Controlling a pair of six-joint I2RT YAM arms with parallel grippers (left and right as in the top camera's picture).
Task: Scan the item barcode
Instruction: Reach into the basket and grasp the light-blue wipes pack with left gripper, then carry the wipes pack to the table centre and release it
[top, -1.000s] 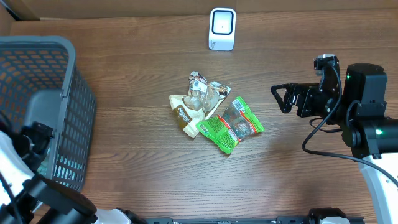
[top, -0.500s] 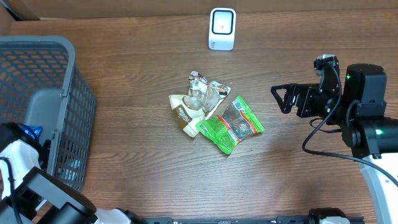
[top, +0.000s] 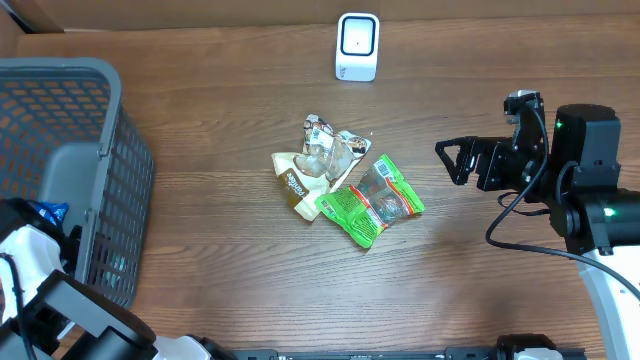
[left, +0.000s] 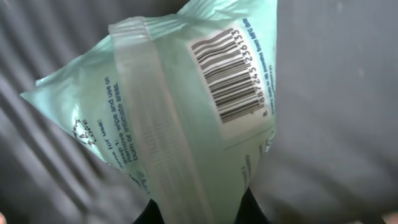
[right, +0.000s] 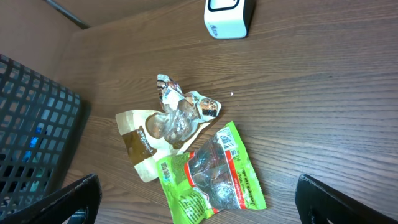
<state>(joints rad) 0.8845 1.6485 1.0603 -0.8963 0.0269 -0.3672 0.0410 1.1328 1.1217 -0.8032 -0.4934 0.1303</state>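
While the left fingers (left: 254, 211) are clamped on the lower end of a pale green wipes packet (left: 180, 124), its barcode (left: 227, 74) faces the wrist camera, and the left arm (top: 28, 248) sits at the 8 o'clock corner of the table (top: 200, 250) beside the grey basket (top: 60, 120). The right fingers (right: 348, 199) stand wide apart at 3 o'clock, holding nothing. A green snack bag (top: 372, 200) and a crumpled beige pouch (top: 305, 180) lie mid-table, and the white scanner (top: 357, 45) stands at 12 o'clock.
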